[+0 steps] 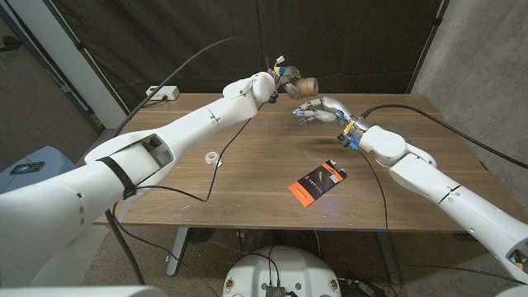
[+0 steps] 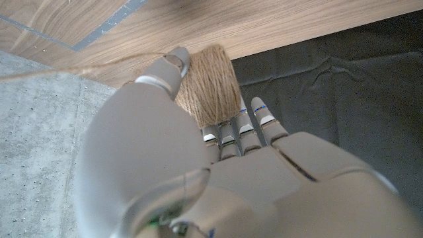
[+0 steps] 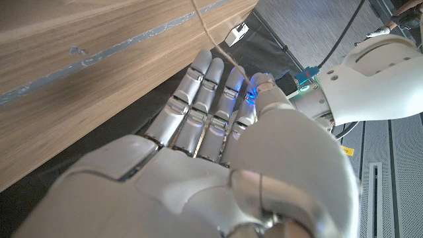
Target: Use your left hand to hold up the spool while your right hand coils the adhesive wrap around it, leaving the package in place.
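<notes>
Up above the table's far edge, the left hand grips the spool while the right hand pinches its string.

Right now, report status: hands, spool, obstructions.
Left robot hand holds twine spool above table's far edge. Right robot hand pinches the strand. Package on table, clear of both.

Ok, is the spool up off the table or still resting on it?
Up off it. The left hand grips the spool above the table's far edge; the left wrist view shows fingers wrapped around it.
</notes>
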Tool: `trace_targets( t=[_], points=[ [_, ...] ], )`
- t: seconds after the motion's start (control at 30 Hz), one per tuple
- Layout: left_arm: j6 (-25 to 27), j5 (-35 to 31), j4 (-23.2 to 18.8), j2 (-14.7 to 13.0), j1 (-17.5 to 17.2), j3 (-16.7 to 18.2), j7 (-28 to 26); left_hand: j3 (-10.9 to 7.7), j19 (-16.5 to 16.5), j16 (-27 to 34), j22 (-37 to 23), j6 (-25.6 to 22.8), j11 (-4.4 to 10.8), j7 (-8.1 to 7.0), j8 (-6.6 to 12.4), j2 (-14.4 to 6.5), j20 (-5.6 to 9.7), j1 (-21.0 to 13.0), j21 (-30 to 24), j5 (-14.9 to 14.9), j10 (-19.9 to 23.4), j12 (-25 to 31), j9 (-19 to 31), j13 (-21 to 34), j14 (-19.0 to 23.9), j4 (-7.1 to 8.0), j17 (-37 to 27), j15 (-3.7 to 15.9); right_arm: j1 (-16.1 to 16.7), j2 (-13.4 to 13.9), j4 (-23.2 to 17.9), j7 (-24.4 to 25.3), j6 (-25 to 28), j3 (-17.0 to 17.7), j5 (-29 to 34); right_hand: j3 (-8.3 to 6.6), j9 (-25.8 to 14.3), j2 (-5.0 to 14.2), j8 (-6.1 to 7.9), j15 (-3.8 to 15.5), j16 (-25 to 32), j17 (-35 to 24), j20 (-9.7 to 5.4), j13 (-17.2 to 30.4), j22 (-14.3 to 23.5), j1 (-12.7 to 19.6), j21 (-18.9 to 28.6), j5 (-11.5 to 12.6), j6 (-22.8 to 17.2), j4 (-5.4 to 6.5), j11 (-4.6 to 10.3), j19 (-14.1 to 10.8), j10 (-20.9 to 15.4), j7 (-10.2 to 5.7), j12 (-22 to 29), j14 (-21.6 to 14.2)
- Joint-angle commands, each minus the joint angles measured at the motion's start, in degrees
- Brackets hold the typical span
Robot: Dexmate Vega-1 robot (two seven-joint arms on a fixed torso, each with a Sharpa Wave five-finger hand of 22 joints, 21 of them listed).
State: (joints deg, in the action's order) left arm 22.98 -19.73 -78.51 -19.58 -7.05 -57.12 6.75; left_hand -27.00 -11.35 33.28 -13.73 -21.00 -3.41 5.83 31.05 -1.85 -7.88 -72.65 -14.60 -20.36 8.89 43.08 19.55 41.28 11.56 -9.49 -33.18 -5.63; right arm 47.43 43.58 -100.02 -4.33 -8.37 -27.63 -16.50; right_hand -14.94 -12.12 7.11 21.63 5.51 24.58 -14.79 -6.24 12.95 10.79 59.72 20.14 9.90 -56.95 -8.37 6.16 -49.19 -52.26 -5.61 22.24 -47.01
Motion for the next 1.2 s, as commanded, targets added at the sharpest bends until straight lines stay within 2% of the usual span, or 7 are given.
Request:
trace_targets(
  t=[0.03, 0.77, 1.2],
  points=[
    [0.47, -0.03, -1.16, -0.39, -0.42, 0.03, 0.32, -0.10, 0.45, 0.31, -0.24, -2.39, -0.28, 2.20, -0.07, -3.31, 0.00, 1.99, -0.39, -0.36, 0.19, 0.29, 4.16, 1.40, -0.13, 0.25, -0.18, -0.16, 2.28, 2.44, -2.59, 0.10, -0.38, 2.18, -1.14, 0.08, -0.09, 0.44, -0.09, 7.21, -0.09, -0.23, -3.09, 0.15, 0.19, 0.00, 0.34, 0.14, -0.27, 0.17, -0.25, -0.09, -0.36, 0.26, -0.10, -0.68],
    [2.07, -0.91, -3.08, 0.10, -0.95, -0.86, 1.03, -0.06, 0.47, 0.40, -0.35, -2.62, -0.19, 2.13, -0.26, -3.25, 0.01, 2.16, -0.57, -0.69, 0.22, 0.28, 4.23, 1.55, -0.14, 0.22, -0.06, -0.06, 5.76, 6.28, -6.24, -0.58, -3.35, 6.88, -3.67, 0.12, -0.11, 0.64, -0.28, 7.22, -0.10, -0.54, -2.97, 0.27, 0.20, -0.01, 0.57, 0.14, -0.53, 0.14, -0.39, -0.20, -0.61, 0.33, -0.19, -1.05],
    [1.80, -0.71, -3.31, 0.20, -1.15, -0.95, 1.20, -0.01, 0.52, 0.53, -0.40, -2.67, -0.21, 2.04, -0.37, -3.26, 0.01, 2.17, -0.65, -0.83, 0.17, 0.24, 4.30, 1.63, -0.17, 0.18, -0.08, -0.06, 5.89, 6.40, -7.43, -2.25, -5.93, 8.01, -4.97, 0.12, -0.13, 0.76, -0.39, 7.22, -0.14, -0.70, -3.38, 0.26, 0.21, -0.05, 0.67, 0.14, -0.66, 0.13, -0.26, -0.17, -0.81, 0.40, -0.27, -1.28]
  ],
)
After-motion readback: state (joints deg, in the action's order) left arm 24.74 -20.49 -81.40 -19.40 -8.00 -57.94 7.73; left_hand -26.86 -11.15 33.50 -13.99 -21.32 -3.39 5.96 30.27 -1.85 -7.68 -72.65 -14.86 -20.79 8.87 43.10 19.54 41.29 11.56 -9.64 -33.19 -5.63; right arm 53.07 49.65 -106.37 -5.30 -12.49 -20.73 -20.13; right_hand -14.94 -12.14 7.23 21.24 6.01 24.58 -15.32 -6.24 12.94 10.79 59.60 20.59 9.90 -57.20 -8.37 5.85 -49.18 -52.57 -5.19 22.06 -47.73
